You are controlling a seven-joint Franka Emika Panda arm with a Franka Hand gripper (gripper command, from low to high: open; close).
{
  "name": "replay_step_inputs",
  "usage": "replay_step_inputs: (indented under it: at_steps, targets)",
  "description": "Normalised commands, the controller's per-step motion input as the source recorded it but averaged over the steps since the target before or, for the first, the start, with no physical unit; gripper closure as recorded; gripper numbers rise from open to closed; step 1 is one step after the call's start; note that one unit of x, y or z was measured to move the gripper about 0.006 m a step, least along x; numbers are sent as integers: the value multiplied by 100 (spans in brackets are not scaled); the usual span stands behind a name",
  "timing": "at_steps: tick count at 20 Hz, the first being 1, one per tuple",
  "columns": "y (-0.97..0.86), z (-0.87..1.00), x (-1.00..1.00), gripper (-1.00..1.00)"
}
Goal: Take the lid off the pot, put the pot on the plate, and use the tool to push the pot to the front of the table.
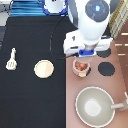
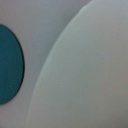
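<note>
The pale-pink pot (image 1: 80,67) stands uncovered on the stove panel's left edge, its reddish-brown inside showing. My gripper (image 1: 85,54) hangs directly above it, at the pot's top rim in the exterior view. The lid lies nowhere on the table. A pale curved surface (image 2: 90,75) fills the wrist view from close by, which looks like the lid held in the gripper. The tan plate (image 1: 44,69) lies on the black table (image 1: 30,100), left of the pot. Further left lies the cream spatula tool (image 1: 11,59).
A large grey-beige sink basin with a tap sits on the stove panel (image 1: 120,85) below the pot. A black burner (image 1: 105,68) lies just right of the pot. The robot's white arm covers the exterior view's top right.
</note>
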Motion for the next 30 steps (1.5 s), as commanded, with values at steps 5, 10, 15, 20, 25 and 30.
replay_step_inputs:
  at_steps: [5,10,15,20,25,30]
  targets:
    - [0,-19,-100,100]
    - [0,-49,-100,100]
    - [0,-74,-100,100]
    - [8,-89,-100,100]
    - [19,-80,-99,100]
    - [36,-45,-21,100]
